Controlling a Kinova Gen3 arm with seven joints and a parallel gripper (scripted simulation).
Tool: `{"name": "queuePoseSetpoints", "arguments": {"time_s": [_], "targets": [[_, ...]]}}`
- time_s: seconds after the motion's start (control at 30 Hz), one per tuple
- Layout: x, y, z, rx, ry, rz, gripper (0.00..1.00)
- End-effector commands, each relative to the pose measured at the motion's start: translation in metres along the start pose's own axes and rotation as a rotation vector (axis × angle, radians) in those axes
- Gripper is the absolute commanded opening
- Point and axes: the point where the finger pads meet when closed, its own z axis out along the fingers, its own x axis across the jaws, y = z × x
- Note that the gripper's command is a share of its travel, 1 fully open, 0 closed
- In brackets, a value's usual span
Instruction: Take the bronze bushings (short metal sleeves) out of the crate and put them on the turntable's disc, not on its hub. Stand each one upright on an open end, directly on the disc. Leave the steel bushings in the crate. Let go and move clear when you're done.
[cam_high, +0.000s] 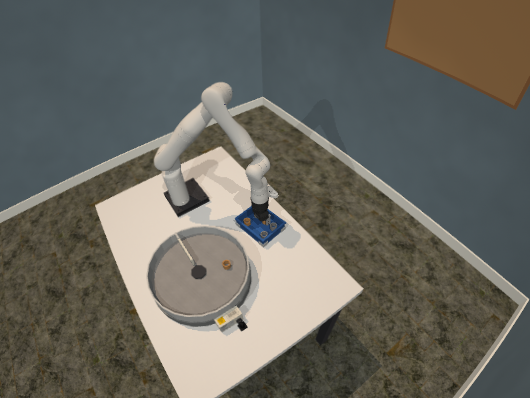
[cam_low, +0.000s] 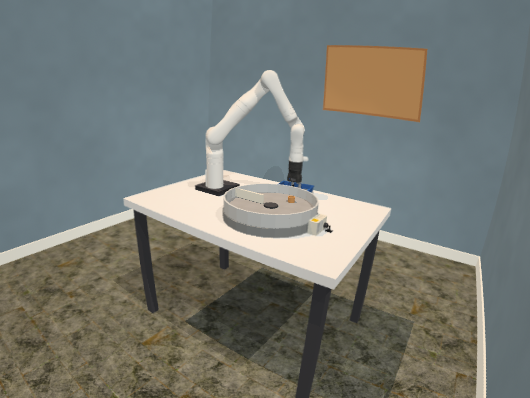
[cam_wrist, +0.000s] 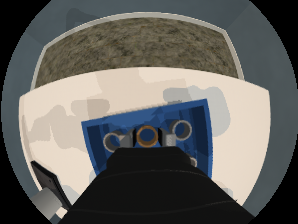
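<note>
The blue crate (cam_high: 261, 226) sits on the white table beside the turntable. My gripper (cam_high: 261, 218) is open and lowered into the crate; it also shows in the exterior view (cam_low: 295, 183). In the wrist view a bronze bushing (cam_wrist: 147, 137) stands in the crate (cam_wrist: 149, 137) right between my fingertips, with a steel bushing (cam_wrist: 113, 140) to its left and another (cam_wrist: 178, 128) to its right. Steel bushings (cam_high: 272, 226) show in the crate beside the gripper. One bronze bushing (cam_high: 226, 262) stands upright on the turntable's grey disc (cam_high: 197, 272), right of the dark hub (cam_high: 198, 272); it also shows in the exterior view (cam_low: 290, 199).
A raised grey rim (cam_high: 165, 305) rings the disc, and a pale bar (cam_high: 184, 248) runs from the rim to the hub. A small control box (cam_high: 228, 318) sits at the turntable's front edge. The arm's black base plate (cam_high: 186, 197) is at the table's back.
</note>
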Motion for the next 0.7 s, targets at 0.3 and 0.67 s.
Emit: {"name": "queuePoseSetpoints", "arguments": {"time_s": [0.3, 0.67], "targets": [[0.0005, -0.0004, -0.0008, 0.001, 0.001, 0.0, 0.76], [0.0005, -0.0004, -0.0008, 0.001, 0.001, 0.0, 0.0]]}}
